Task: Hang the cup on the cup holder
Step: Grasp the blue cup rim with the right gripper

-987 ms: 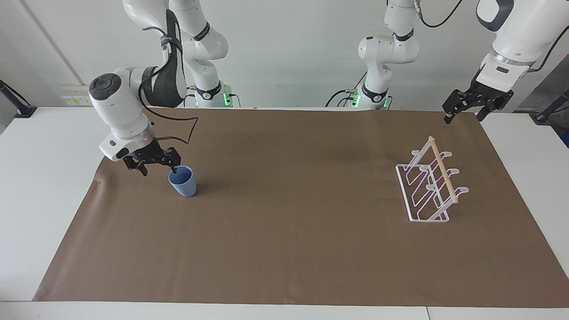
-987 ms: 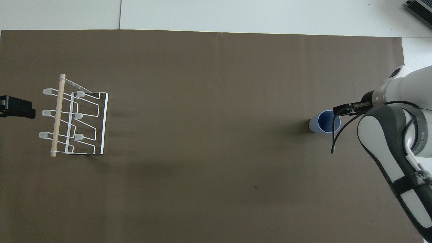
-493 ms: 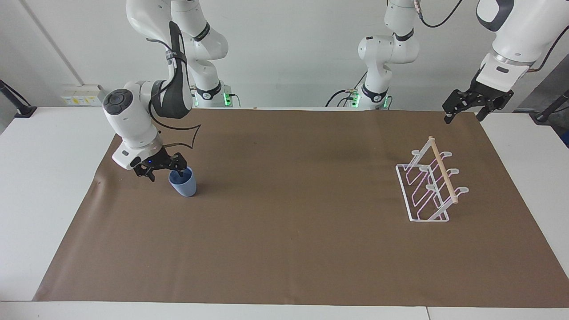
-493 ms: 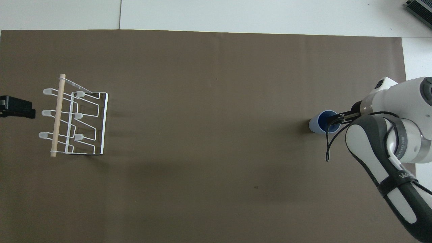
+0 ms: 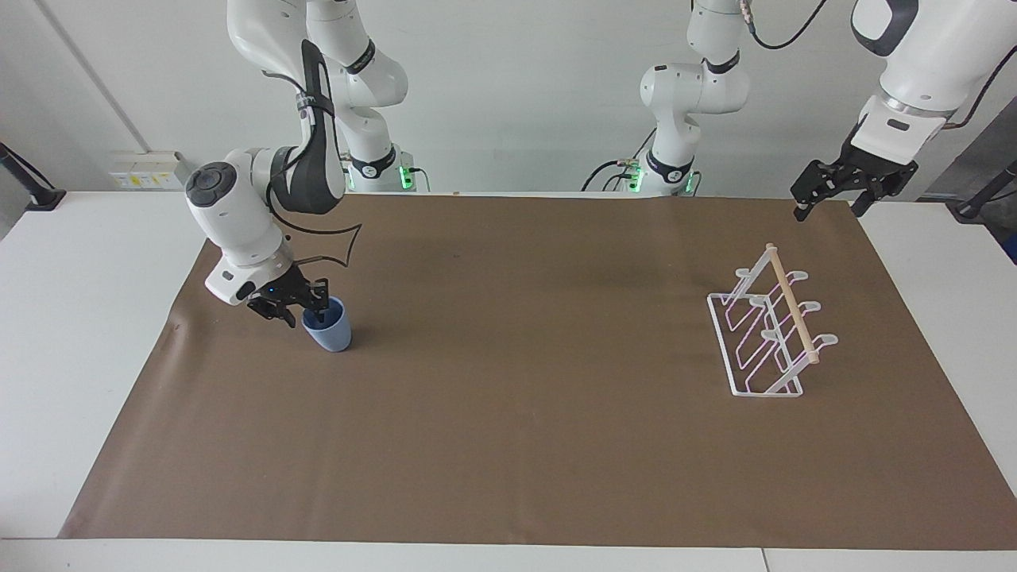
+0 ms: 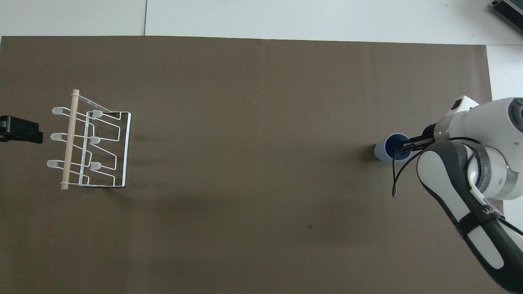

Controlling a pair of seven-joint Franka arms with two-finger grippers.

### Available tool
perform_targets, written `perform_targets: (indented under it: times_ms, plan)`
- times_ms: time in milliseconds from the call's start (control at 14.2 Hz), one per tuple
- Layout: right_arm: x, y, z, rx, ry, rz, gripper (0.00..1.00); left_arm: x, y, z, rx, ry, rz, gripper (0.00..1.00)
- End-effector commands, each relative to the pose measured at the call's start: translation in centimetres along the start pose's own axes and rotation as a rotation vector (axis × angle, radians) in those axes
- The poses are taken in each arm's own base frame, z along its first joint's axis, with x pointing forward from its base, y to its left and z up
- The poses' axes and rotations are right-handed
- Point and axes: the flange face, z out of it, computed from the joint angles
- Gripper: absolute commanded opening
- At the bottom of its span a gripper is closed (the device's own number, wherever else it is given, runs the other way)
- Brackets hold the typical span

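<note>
1. I see my right gripper (image 5: pixel 306 306) down at the rim of the cup (image 5: pixel 327 326), the forearm slanting in from the right arm's end of the desk and the wrist pointing nearly straight down at the cup. One finger appears to reach inside the mouth and the other sits outside the wall, so the jaws straddle the rim; I cannot tell whether they have pinched it.
2. The cup stands upright on the brown mat (image 5: pixel 508 413), toward the right arm's end, mouth up.
3. My left gripper (image 5: pixel 830 202) hangs in the air over the mat's corner at the left arm's end, waiting, its jaws spread wide and holding nothing. The cup holder (image 5: pixel 767 334) stands below it on the mat, well apart from the cup and not touched by either gripper.
4. The cup holder's white wire prongs slant up to a light wooden rod (image 5: pixel 789 302) along its top; every prong is bare.
5. The mat covers most of the white desk (image 5: pixel 79 334); a pale wall rises past the arm bases.
6. In the overhead view the right arm's bulk hides the wrist, and only a black sliver of the left gripper shows at the picture's edge.
</note>
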Motion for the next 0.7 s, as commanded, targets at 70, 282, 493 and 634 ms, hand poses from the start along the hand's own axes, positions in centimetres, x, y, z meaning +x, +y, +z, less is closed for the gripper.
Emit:
perform_targets:
  times_ms: [70, 282, 493, 634]
  plan:
    - [-0.3, 0.3, 0.0, 0.015, 0.023, -0.007, 0.00, -0.8, -0.2, 0.0, 0.008, 0.003, -0.010, 1.00]
    - [0.0, 0.3, -0.3, 0.017, 0.022, -0.010, 0.00, -0.8, -0.2, 0.0, 0.008, 0.003, -0.010, 1.00]
    - [1.6, -0.3, -3.5, 0.073, 0.071, 0.023, 0.00, -0.8, -0.2, 0.0, 0.008, 0.003, -0.010, 1.00]
    - [2.2, -0.9, -6.5, 0.139, 0.079, 0.043, 0.00, -0.8, -0.2, 0.0, 0.008, 0.003, -0.010, 1.00]
